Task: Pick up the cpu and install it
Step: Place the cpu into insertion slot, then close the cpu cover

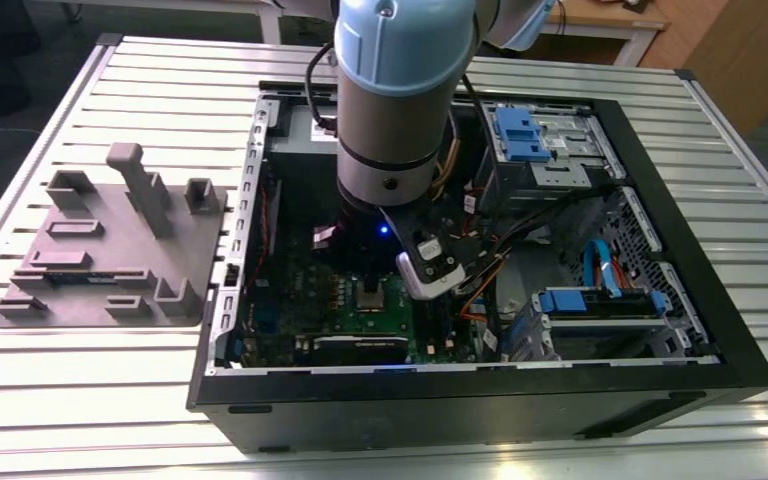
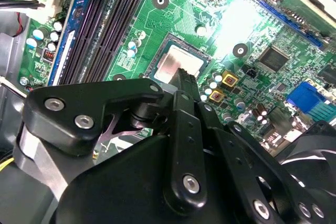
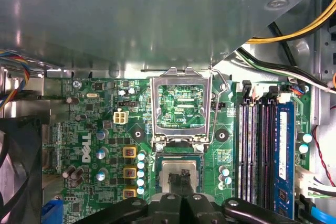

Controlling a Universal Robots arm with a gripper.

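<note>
On the exterior view's left I saw the grey moulded tray (image 1: 104, 250) near the table's (image 1: 37, 400) edge; beside it stood the open computer case (image 1: 491, 400), the arm (image 1: 391, 100) over its motherboard (image 1: 344, 305); in both wrist views the cpu (image 3: 181, 165) lay flat in its socket, the retention frame (image 3: 181, 103) raised; my gripper (image 3: 180, 176) had its fingers together, tips seemingly touching the cpu's top.
</note>
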